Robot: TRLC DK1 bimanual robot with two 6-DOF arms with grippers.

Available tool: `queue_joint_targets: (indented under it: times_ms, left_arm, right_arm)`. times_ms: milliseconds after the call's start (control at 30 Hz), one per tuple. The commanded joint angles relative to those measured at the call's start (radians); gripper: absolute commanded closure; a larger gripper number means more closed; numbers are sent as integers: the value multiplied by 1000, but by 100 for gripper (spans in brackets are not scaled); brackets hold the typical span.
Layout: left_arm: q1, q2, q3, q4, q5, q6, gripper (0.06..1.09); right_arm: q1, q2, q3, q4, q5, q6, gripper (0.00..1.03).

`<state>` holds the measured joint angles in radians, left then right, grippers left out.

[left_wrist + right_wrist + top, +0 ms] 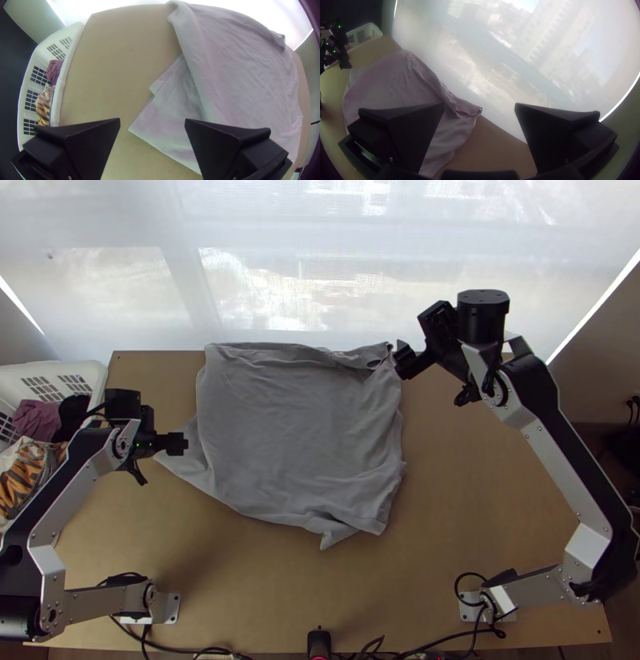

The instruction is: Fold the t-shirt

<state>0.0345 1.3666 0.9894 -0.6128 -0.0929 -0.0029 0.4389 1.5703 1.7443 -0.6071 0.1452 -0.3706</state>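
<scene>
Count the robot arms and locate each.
2: the left arm, based near left, jaws open by the left edge of the t-shirt; the right arm, based near right, jaws open by its far right corner.

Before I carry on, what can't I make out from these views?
- Lower layers of the t-shirt: top view, covered by its upper layer.
- Whether the gap at its far right corner is a neckhole: top view, too small.
- Part of the basket: top view, behind the left arm and past the edge.

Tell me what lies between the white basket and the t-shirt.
Wooden tabletop, as the left wrist view shows between the basket and the t-shirt; in the top view, the left claw hangs over that stretch.
</scene>
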Motion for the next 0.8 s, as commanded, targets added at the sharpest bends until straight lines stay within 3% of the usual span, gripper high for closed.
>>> queue_joint_targets:
  times_ms: [0,433,567,700,767]
  left_arm:
    - [5,26,-113,122,-71,12,14]
    - [13,137,-104,186,-111,21,19]
    - [21,154,-100,193,-110,21,35]
    - [24,154,-97,193,-102,18,72]
    - [27,158,-94,189,-88,21,80]
  right_arm:
    - [18,-138,-97,-48,1,-4,5]
    - [12,-228,-163,-77,2,-17,5]
    - [12,-228,-161,-77,2,-19,5]
    - [11,-228,-158,-77,2,-22,5]
    - [8,-228,-155,-77,2,-24,5]
